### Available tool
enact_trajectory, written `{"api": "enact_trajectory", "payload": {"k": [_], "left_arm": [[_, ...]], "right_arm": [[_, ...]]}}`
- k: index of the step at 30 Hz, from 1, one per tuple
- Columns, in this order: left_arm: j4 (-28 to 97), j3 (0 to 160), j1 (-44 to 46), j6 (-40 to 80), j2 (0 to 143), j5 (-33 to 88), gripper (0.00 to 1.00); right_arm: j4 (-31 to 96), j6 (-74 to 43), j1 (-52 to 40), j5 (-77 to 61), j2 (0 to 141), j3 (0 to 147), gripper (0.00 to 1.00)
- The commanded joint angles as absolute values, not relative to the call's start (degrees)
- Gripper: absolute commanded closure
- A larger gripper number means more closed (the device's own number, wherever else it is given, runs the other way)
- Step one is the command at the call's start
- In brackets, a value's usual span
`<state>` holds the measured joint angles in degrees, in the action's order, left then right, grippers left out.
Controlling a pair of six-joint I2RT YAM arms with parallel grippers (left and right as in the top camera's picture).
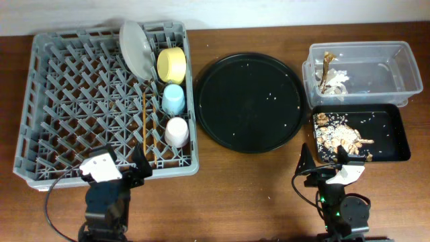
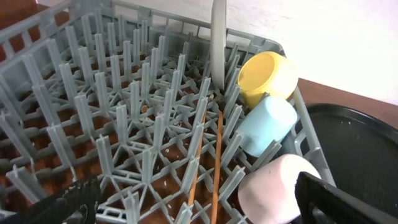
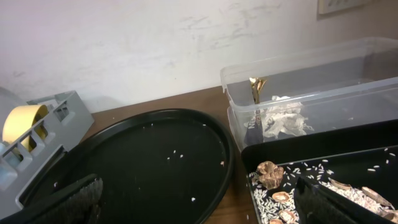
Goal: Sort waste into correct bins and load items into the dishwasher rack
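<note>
The grey dishwasher rack (image 1: 67, 101) holds the grey plate (image 1: 136, 48) upright, the yellow bowl (image 1: 171, 64), the light blue cup (image 1: 173, 98), the pinkish-white cup (image 1: 177, 131) and two chopsticks (image 1: 144, 128). The left wrist view shows the same plate (image 2: 219, 37), bowl (image 2: 267, 76), blue cup (image 2: 266, 123), pinkish cup (image 2: 273, 193) and chopsticks (image 2: 208, 168). The clear tub (image 1: 376, 60) holds the tissue with a brown scrap (image 1: 332, 77). The black tray (image 1: 393, 131) holds food leftovers (image 1: 339, 134). My left gripper (image 1: 138, 165) and right gripper (image 1: 322, 158) are open and empty, raised at the table's front.
A large round black tray (image 1: 248, 101) with scattered rice grains lies between the rack and the bins; it also shows in the right wrist view (image 3: 149, 168). A pale wall stands behind the table.
</note>
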<state>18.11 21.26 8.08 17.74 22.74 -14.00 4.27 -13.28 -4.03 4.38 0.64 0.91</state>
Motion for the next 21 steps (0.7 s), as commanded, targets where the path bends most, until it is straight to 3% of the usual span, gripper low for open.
{"api": "enact_trajectory", "payload": {"k": [1, 4, 9, 21], "left_arm": [[8.0, 11.1, 4.4, 16.8, 14.7, -11.7, 0.01], [-0.8, 1.9, 1.7, 16.8, 7.4, -11.6, 0.01], [3.9, 0.5, -5.1, 13.1, 0.3, -9.7, 0.01], [3.9, 0.5, -5.1, 13.2, 0.3, -8.6, 0.01]], "right_arm": [[4.6, -12.9, -3.7, 4.3, 0.2, 0.5, 0.02], [4.6, -12.9, -3.7, 4.3, 0.2, 0.5, 0.02], [4.6, -12.9, -3.7, 4.3, 0.2, 0.5, 0.02], [4.6, -12.9, -3.7, 4.3, 0.2, 0.5, 0.01]]}}
